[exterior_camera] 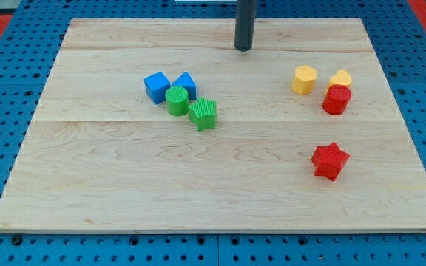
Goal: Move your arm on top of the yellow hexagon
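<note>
There are no jaws on this arm to be open or closed; it ends in a dark rod, and my tip [243, 49] rests on the table [124, 192] near the view's top edge, a little right of centre, touching no block.

The yellow hexagon [305, 79] lies at about four o'clock from my tip, clearly apart from it, in the right-hand group. Just beside it at three o'clock sits a second yellow block [341, 77], whose shape I cannot make out, and a red cylinder [336, 100] stands at that block's six o'clock, touching or nearly so. I judge the task not yet done: the whole approach toward four o'clock is left.

The hexagon stands flat on one face and looks about as wide as tall, so I see no real long axis or heading.

Farther out, a red star [329, 160] lies toward the view's bottom right. At eight o'clock from my tip cluster two blue blocks [157, 86] [186, 83], a green cylinder [176, 100] and a green block [203, 114].
</note>
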Robot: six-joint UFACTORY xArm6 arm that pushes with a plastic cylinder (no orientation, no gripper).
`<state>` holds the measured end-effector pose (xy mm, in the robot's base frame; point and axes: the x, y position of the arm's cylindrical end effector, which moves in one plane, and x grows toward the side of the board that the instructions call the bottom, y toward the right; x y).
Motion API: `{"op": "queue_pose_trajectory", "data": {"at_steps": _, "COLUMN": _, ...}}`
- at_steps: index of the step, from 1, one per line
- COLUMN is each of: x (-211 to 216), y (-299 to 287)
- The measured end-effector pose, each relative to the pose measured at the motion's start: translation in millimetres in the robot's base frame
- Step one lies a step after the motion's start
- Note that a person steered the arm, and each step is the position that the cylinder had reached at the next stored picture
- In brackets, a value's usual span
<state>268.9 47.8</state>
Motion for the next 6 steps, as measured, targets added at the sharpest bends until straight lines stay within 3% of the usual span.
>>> {"op": "queue_pose_trajectory", "data": {"at_steps": 2, "x": 38, "y": -7}}
{"op": "queue_pose_trajectory", "data": {"at_steps": 5, "x": 6, "y": 119}}
{"op": "queue_pose_trajectory", "data": {"at_steps": 6, "x": 19, "y": 152}}
